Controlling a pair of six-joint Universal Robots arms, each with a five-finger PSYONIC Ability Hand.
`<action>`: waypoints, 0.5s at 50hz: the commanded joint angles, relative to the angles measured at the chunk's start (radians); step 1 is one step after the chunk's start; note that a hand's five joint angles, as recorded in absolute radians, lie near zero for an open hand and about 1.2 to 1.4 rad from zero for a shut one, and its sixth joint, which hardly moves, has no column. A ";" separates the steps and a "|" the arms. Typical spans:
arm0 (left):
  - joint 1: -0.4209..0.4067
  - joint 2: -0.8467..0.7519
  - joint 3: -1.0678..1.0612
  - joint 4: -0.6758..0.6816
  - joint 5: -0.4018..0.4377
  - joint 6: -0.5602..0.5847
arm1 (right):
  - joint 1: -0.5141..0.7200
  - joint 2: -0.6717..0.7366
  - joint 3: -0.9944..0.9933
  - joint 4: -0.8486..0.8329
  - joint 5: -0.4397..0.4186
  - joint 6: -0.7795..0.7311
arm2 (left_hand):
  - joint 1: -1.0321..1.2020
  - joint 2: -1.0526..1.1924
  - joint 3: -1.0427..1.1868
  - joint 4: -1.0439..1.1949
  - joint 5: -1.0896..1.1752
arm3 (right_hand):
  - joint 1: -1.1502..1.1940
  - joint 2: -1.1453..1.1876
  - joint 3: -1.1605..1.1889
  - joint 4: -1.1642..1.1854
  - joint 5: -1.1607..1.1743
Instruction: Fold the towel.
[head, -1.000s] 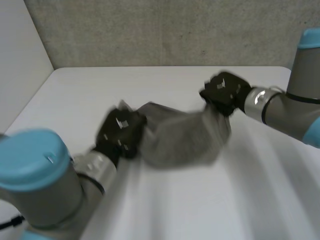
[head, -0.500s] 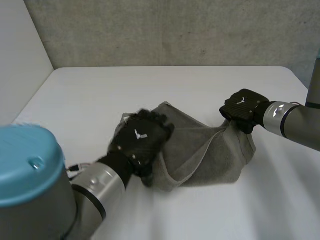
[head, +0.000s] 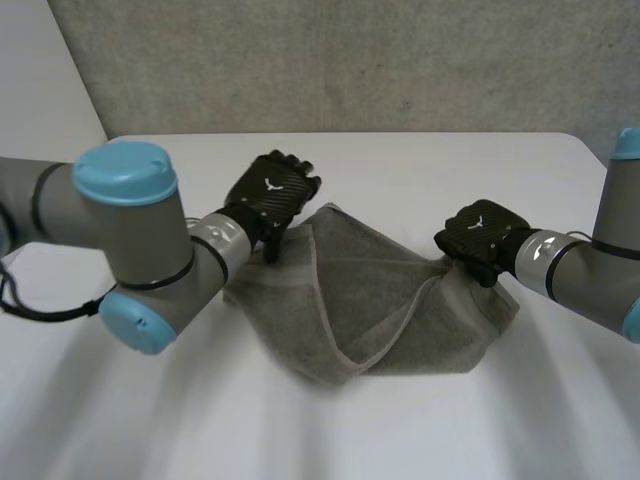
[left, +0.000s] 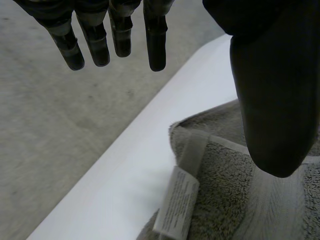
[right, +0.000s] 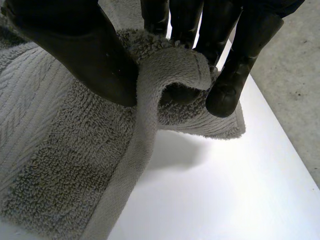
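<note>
A grey towel (head: 370, 300) lies crumpled and partly doubled over in the middle of the white table (head: 450, 170). My left hand (head: 272, 200) hovers at the towel's far left corner with straight fingers (left: 115, 35) and holds nothing. Beneath its thumb (left: 270, 100) lies that corner of the towel (left: 225, 170), with a white label (left: 176, 207) beside it. My right hand (head: 480, 235) is at the towel's right corner. There its thumb (right: 75, 45) and curled fingers pinch a rolled fold of the towel's hem (right: 170, 70), lifted a little off the table.
A grey wall (head: 330, 60) rises behind the table's far edge. In the left wrist view the table's edge (left: 150, 130) runs close to the towel's corner, with grey floor (left: 60, 130) beyond it. Bare tabletop (right: 210, 190) spreads beside the right hand.
My left hand has let go of the towel, opened and moved back to its far left corner. The right hand drew its corner rightward. The towel now rests on the table.
</note>
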 joint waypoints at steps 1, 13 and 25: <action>-0.001 -0.128 0.189 -0.089 0.103 0.013 | 0.000 0.011 0.015 -0.012 0.000 -0.001 | -0.002 -0.001 -0.001 0.001 -0.001 | 0.111 0.075 0.057 0.061 0.080; -0.001 -0.309 0.421 -0.249 0.149 0.021 | 0.000 0.023 0.028 -0.026 0.001 -0.003 | 0.224 0.225 0.226 0.227 0.225 | 0.111 0.075 0.057 0.061 0.080; 0.001 -0.349 0.439 -0.284 0.106 0.154 | 0.000 0.034 0.027 -0.026 0.000 -0.009 | 0.236 0.237 0.237 0.238 0.236 | 0.111 0.075 0.057 0.061 0.080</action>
